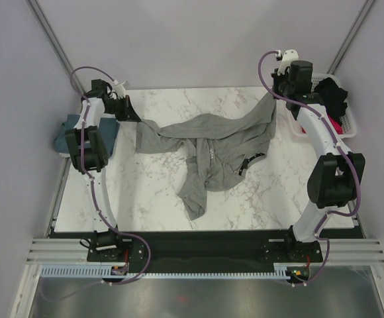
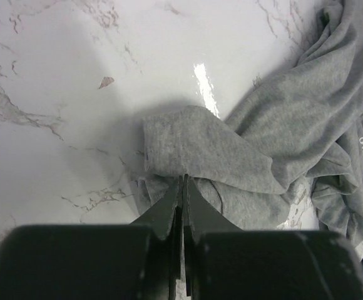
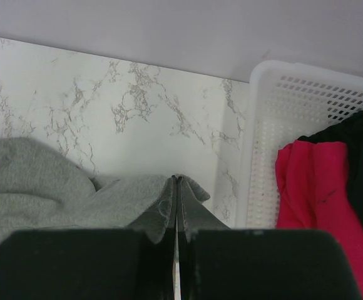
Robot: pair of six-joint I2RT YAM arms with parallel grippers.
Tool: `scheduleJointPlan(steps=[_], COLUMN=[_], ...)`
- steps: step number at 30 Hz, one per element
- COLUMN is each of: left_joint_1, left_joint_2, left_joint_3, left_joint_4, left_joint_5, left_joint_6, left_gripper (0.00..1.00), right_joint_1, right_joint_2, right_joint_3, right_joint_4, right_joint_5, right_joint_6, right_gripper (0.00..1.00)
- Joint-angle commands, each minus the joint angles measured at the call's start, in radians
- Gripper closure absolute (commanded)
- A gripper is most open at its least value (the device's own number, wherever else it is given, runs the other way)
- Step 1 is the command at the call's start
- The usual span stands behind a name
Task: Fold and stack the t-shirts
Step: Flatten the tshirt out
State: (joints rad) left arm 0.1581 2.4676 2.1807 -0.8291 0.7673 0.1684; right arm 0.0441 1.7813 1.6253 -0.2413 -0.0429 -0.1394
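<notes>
A heather grey t-shirt (image 1: 215, 149) lies crumpled and stretched across the middle of the marble table. My left gripper (image 1: 131, 116) is shut on its left end, seen up close in the left wrist view (image 2: 184, 178), where the grey cloth (image 2: 206, 150) bunches at the fingertips. My right gripper (image 1: 276, 95) is shut on the shirt's far right corner, lifted high; it shows in the right wrist view (image 3: 176, 179) pinching grey cloth (image 3: 125, 197). A teal-blue t-shirt (image 1: 65, 131) lies folded at the table's left edge. Magenta-pink (image 3: 306, 187) and black (image 3: 360, 156) t-shirts sit in a basket.
A white perforated basket (image 1: 351, 122) stands at the table's far right edge, its wall next to my right gripper (image 3: 263, 131). The shirt's tail hangs toward the front centre (image 1: 193, 199). Grey walls close the back and sides.
</notes>
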Motion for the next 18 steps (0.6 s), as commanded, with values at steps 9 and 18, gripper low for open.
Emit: scheduleJointPlan(steps=[9, 18], left_joint_1=[0.009, 0.0], left_joint_2=[-0.145, -0.124], left_joint_3=[0.047, 0.042], left_joint_4=[0.008, 0.005], left_joint_5=[-0.046, -0.088], left_joint_6=[0.057, 0.033], left_gripper=[0.89, 0.48], right_joint_1=[0.003, 0.003], right_joint_2=[-0.006, -0.002], right_joint_3=[0.034, 0.038], right_joint_4=[0.033, 0.034], right_joint_5=[0.012, 0.008], right_joint_6=[-0.002, 0.004], right_gripper=[1.0, 1.0])
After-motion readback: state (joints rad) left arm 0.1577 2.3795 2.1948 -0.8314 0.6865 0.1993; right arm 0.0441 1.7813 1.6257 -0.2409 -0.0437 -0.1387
